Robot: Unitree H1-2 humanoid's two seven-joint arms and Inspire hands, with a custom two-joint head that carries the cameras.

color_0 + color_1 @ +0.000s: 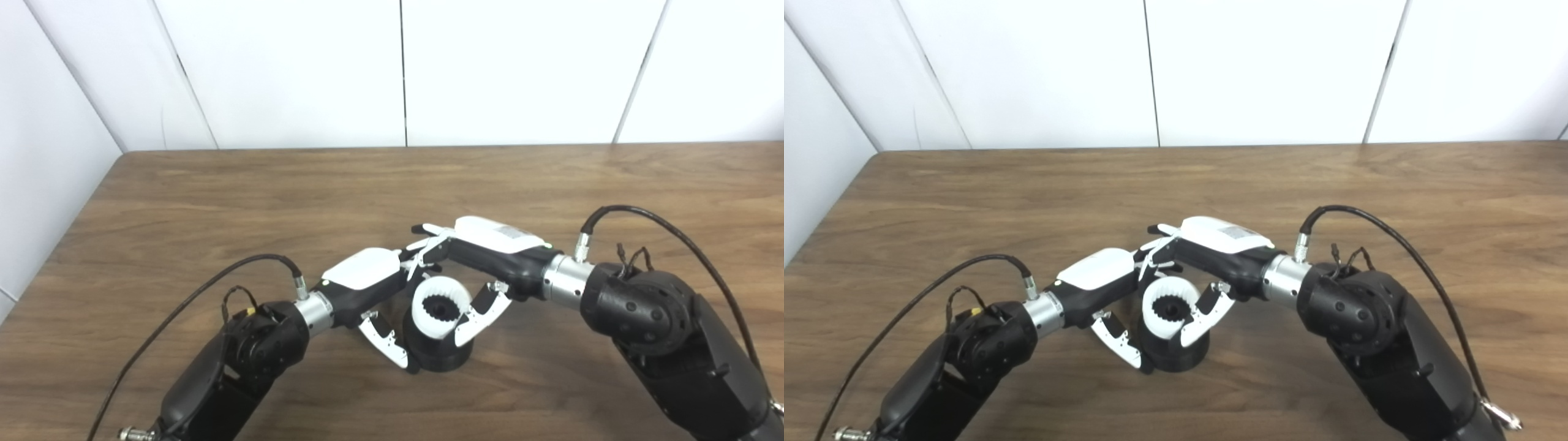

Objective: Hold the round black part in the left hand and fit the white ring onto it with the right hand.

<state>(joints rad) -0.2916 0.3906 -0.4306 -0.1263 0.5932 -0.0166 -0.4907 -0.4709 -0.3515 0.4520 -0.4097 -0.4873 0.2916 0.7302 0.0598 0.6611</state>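
I see the round black part standing near the desk's front edge, about midway along it. The white ring, toothed inside, sits tilted on its top. My left hand curls around the black part from the left; my right hand is part open at the ring.

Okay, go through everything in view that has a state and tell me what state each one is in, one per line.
white ring: seated on top of the black part, tilted toward the camera.
round black part: base resting on the table, gripped from the left.
left hand: shut on the black part.
right hand: fingers part open at the ring.
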